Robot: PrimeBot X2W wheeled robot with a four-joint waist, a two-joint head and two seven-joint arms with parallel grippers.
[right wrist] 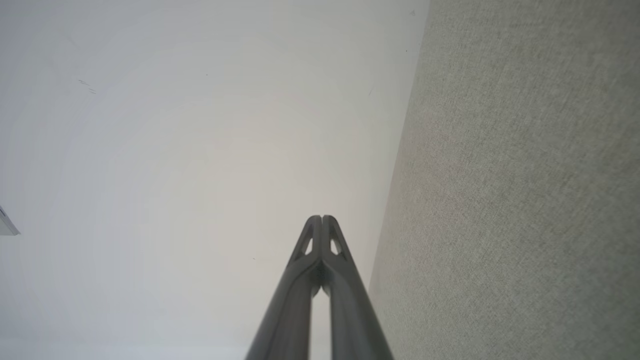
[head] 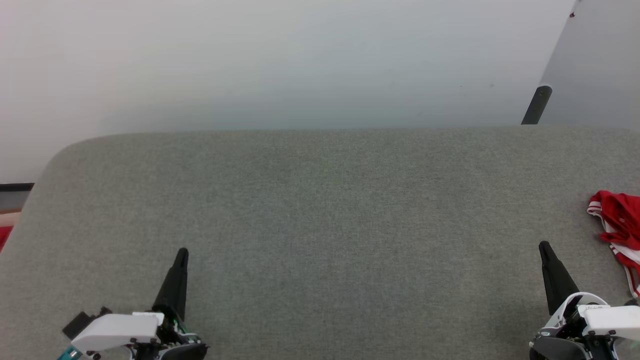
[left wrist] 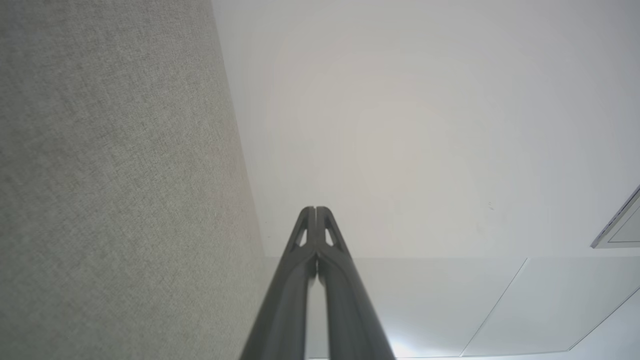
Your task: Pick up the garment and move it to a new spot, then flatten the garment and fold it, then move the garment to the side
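1. At the far right edge of the grey fabric surface (head: 320, 200), the garment (head: 619, 216) lies crumpled, red with red-and-white striped trim, partly cut off by the frame.
2. Right gripper (head: 544, 246): fingers pressed together at the tips, holding nothing. It stands above the surface near the garment, on the garment's left and closer to the robot, not touching it.
3. Left gripper (head: 182, 252): fingers likewise pressed together and empty, at the lower left, well apart from the garment.
4. Wrist views: each pair of fingers meets at the tip, with grey fabric to one side and a pale wall beyond.
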